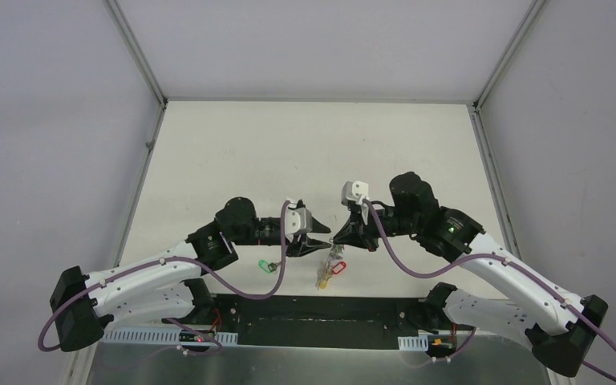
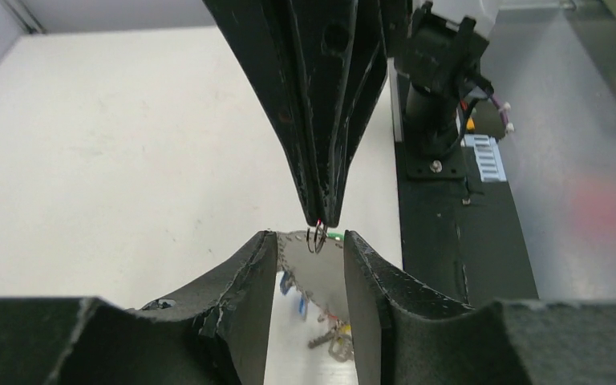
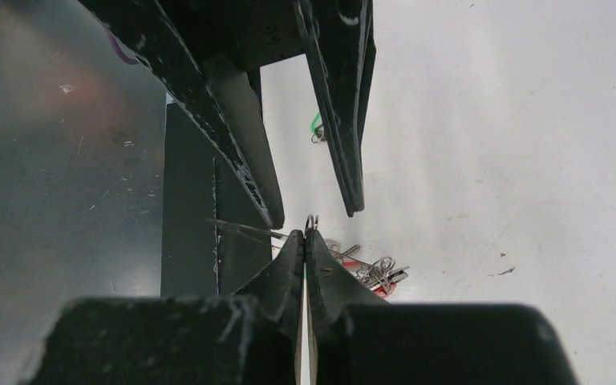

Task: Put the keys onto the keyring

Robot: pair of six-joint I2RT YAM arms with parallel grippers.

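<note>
The green-tagged key [image 1: 267, 265] lies loose on the counter [image 1: 233, 160] at left, not yet threaded. The left gripper [image 1: 321, 245] straddles the keyring [image 2: 317, 238], jaws narrowly parted and empty, probably poised to work it, while the right gripper [image 3: 305, 237] — jaws pinched shut on the ring — steadies it.

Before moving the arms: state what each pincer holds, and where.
Right pincer pinches a small wire ring by its rim; left pincer is open, holding nothing.
</note>
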